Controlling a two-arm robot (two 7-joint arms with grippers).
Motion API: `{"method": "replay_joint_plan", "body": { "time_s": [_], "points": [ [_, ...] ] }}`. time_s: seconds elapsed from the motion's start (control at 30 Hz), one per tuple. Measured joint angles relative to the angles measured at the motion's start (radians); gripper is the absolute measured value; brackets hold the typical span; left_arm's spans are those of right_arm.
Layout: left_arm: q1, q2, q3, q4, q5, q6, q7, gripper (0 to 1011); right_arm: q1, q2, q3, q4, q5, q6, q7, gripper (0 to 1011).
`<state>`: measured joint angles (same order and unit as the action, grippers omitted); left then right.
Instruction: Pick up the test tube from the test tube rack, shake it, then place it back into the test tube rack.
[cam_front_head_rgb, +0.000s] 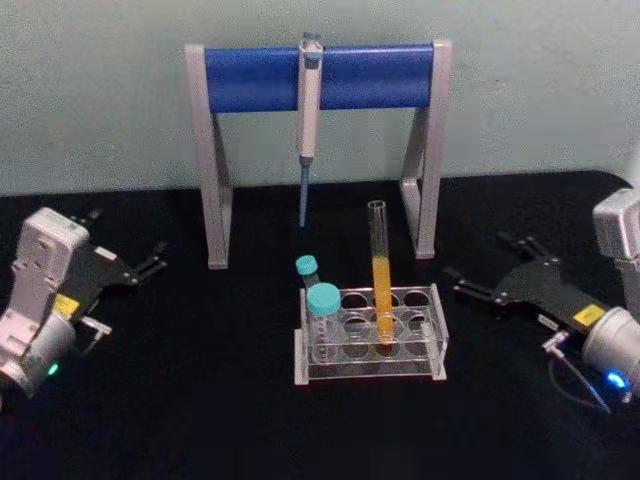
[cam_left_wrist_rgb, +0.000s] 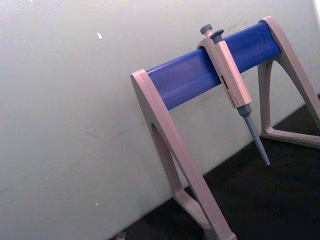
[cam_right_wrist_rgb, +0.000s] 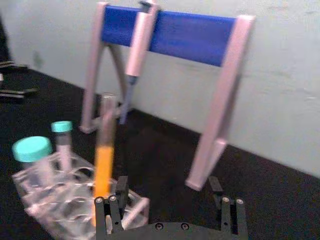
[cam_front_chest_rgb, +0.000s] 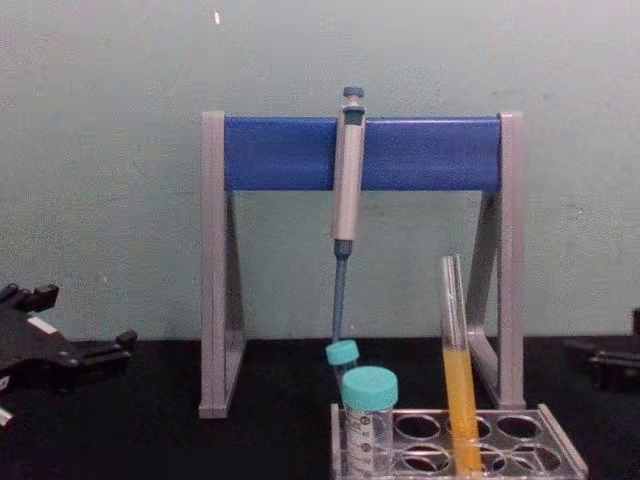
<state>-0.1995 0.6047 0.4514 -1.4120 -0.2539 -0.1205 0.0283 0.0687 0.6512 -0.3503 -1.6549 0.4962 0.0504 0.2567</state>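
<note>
Test tube in test tube rack; pipette stand behind

No text, brand or number can be read. Print on the yellow label of the left gripper, on the like label of the right gripper and on the pipette cannot be made out.

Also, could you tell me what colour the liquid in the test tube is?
The test tube holds orange-yellow liquid, clearest in chest view.
</note>
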Motion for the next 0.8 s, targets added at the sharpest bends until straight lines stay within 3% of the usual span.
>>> {"method": "replay_joint_plan", "body": {
  "time_s": [0.43,0.8],
  "points": [
    [0.000,0.000,0.000,0.000,0.000,0.000,0.000,1001,0.080,-0.024,-0.054,0.000,-0.015,0.123,0.114,1000],
    [0.000,0.000,0.000,0.000,0.000,0.000,0.000,1001,0.181,-0.107,-0.094,0.070,-0.043,0.205,0.156,1000]
  ]
}}
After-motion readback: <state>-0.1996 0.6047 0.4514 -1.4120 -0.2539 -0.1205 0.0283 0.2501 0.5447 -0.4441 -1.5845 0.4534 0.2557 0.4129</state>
